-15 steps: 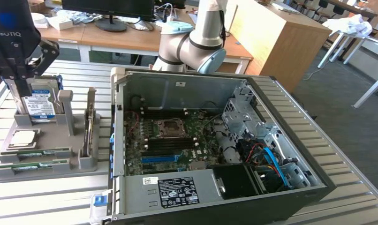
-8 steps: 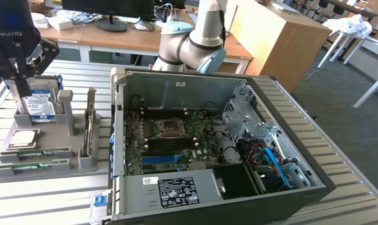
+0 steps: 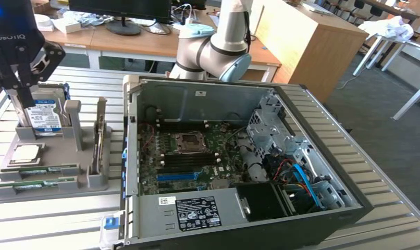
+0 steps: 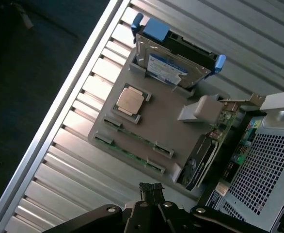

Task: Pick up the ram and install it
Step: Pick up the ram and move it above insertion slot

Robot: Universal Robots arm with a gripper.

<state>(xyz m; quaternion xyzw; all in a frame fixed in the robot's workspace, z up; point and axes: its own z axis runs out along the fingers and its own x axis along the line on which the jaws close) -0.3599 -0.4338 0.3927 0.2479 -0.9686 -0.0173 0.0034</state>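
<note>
Slatted table [image 3: 57,229], closed ROBOTIQ gripper [image 4: 150,191] above tray [image 3: 53,153] holding ram [image 3: 37,170]

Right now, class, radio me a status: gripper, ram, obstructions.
Gripper shut, empty, raised near the tray. Two ram sticks on edge in tray slots, not gripped. Nothing covering them.

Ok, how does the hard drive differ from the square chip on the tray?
The hard drive stands on edge in its slot; the chip lies flat. The hard drive is much larger and oblong; the chip is small and square. The hard drive carries a blue-and-white label; the chip's top is plain metal. Both sit on the grey tray, next to each other.
</note>
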